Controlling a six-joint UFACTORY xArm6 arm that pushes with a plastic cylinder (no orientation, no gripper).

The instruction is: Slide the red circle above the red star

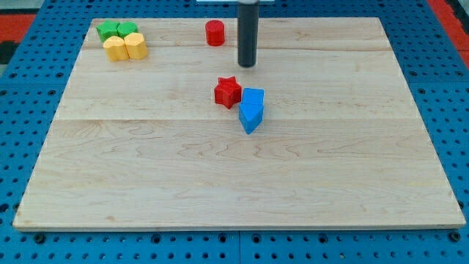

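Note:
The red circle [215, 33] stands near the view's top edge of the wooden board [146, 161], a little left of centre. The red star [228, 92] lies near the board's middle, below and slightly right of the circle. My tip [247, 64] is the lower end of the dark rod. It sits to the right of and below the red circle, apart from it, and above the red star, slightly to its right.
Two blue blocks [251, 110] touch the red star's lower right side. Two green blocks [117, 30] and two yellow blocks [125, 48] cluster at the board's top left corner. A blue pegboard [29, 110] surrounds the board.

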